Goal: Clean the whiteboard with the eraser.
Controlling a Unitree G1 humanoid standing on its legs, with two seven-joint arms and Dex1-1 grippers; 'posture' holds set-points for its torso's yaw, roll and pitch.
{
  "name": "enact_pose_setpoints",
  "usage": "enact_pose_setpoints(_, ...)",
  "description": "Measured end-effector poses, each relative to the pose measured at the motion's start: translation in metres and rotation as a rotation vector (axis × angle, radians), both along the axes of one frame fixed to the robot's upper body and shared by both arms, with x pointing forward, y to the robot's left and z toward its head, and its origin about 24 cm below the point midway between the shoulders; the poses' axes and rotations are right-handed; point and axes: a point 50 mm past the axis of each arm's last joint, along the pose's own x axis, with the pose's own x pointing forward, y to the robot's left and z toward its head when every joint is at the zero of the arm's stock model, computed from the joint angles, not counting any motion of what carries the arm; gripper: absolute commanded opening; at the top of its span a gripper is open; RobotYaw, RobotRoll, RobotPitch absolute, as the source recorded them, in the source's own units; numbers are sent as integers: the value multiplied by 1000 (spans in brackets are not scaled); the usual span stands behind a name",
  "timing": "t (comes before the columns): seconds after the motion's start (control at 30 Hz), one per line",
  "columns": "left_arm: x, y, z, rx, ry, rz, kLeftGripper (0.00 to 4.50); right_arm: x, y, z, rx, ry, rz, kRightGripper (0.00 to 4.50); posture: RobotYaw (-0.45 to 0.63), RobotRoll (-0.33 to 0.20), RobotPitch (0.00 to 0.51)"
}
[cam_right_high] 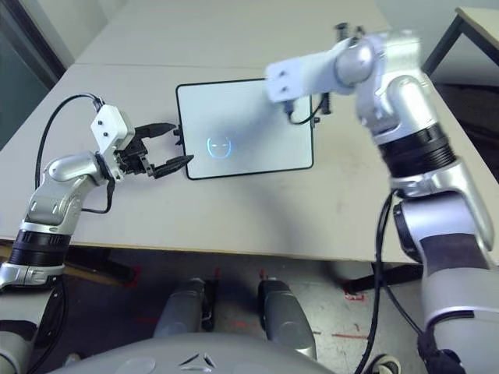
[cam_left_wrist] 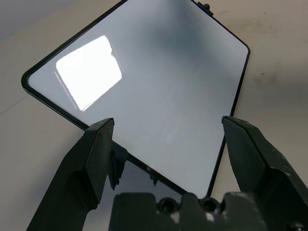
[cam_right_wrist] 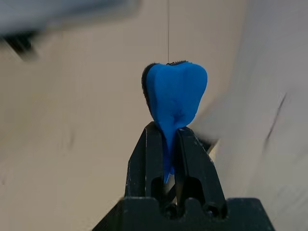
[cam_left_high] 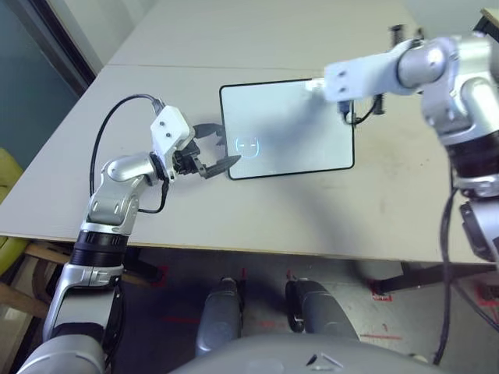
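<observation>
Blue eraser (cam_right_wrist: 175,96): it is sitting pinched between the two black fingers of the right claw (cam_right_wrist: 167,137), its rounded end sticking out past the fingertips and its waist squeezed thin by the grip.
Right claw: it is closing tightly on the eraser, the fingers nearly meeting around it; the pale desk (cam_left_high: 195,47) is lying behind it in the right wrist view.
Right arm (cam_left_high: 374,70): it is reaching across above the far right corner of the whiteboard (cam_left_high: 288,128), its white wrist block hanging over that corner.
Whiteboard: it is lying flat on the desk, its long sides running left to right, black frame with rounded corners all round; the white surface is looking clean, with a small bluish oval reflection (cam_left_high: 247,146) near its left edge.
Left claw (cam_left_high: 221,153): it is standing wide open and holding nothing, its two black fingers spreading at the near left corner of the whiteboard, with that corner showing between them in the left wrist view.
Left fingers (cam_left_wrist: 91,159): they are hovering just off the whiteboard's left edge; whether they are touching the frame cannot be told.
Glare (cam_left_wrist: 89,72): a bright rectangular reflection is shining on the whiteboard toward its far side, seen from the left wrist.
Desk: it is carrying the whiteboard near its middle.
</observation>
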Motion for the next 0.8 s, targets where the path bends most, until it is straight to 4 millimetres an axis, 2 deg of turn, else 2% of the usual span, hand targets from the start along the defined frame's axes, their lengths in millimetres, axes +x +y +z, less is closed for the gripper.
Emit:
enact_pose_setpoints(0.13, 1, 0, -1, 0, 1, -4, 4500, 5, -24, -17, 203, 113, -143, 108, -186, 0, 65)
enact_pose_setpoints(0.33, 2, -2, -1, 0, -4, -13, 4500, 7, -43, -66, 481, 305, -356, 107, -187, 0, 75)
enact_pose_setpoints(0.5, 2, -2, -1, 2, -4, -14, 4500, 6, -46, -88, 572, 357, -433, 107, -182, 0, 88)
enact_pose_setpoints(0.8, 1, -1, -2, 4, 1, -12, 4500, 7, -29, -116, 646, 465, -459, 107, -165, 0, 98)
